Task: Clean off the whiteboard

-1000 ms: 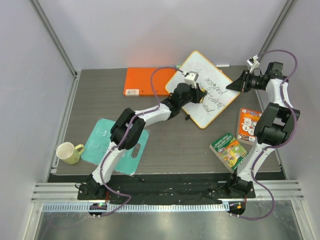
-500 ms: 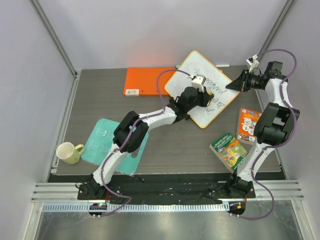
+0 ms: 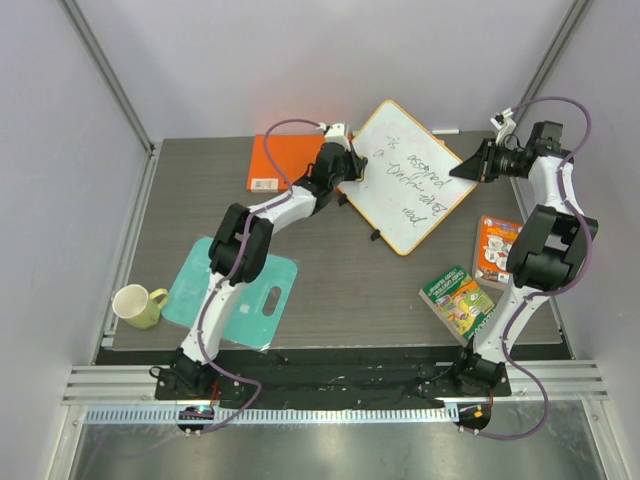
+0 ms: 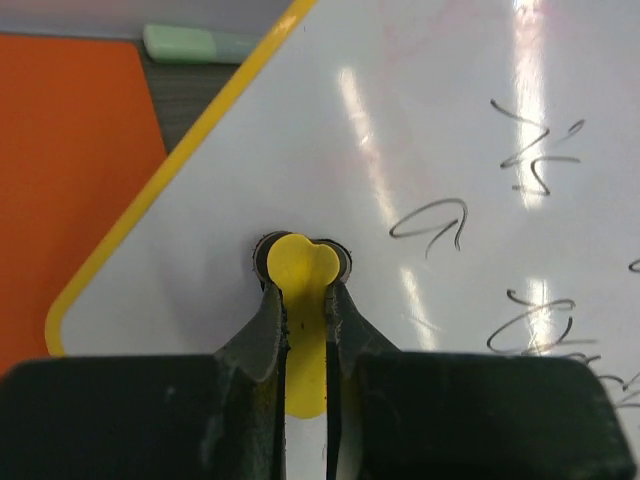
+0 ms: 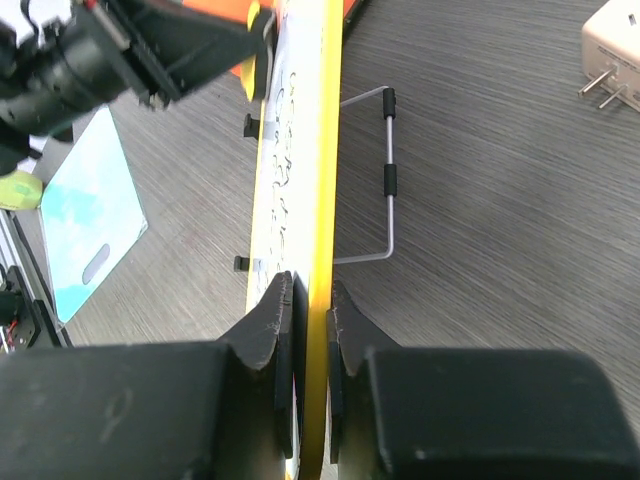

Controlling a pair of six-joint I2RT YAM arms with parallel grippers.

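**A:** What has the left pincer (image 4: pixel 305 288) got?

**B:** It is closed tight on a yellow piece (image 4: pixel 303 262). The rounded tip of that piece touches the white face of the whiteboard (image 4: pixel 430 100), near the board's left corner.

**A:** Count the rest for me, starting at the left.

**B:** One pale yellow-green mug (image 3: pixel 138 305) sits at the near left of the surface (image 3: pixel 330 290). One teal cutting board (image 3: pixel 187 282) lies just beside it, partly under the left arm. One orange folder (image 3: pixel 280 170) lies flat at the far side, next to the whiteboard's left corner. There is one whiteboard, and one pale green stick (image 4: pixel 195 42) just past its far edge; I cannot tell what that is. One white plug (image 5: pixel 615 45) lies behind the board. At the right are two books: a green book (image 3: pixel 458 298) nearer, and an orange book (image 3: pixel 492 250) behind it.

**A:** How does the whiteboard sit?

**B:** It is at the far middle-right of the surface, turned like a diamond. Its long axis runs from far left to near right, and the lines of dark handwriting follow it. The written face is turned up and leftward, with one wire stand (image 5: pixel 387 180) behind it.

**A:** And the other pincer?

**B:** The right pincer (image 5: pixel 312 298) is narrow, clamped on the yellow rim at the board's right corner. That makes two pincers, both gripping.
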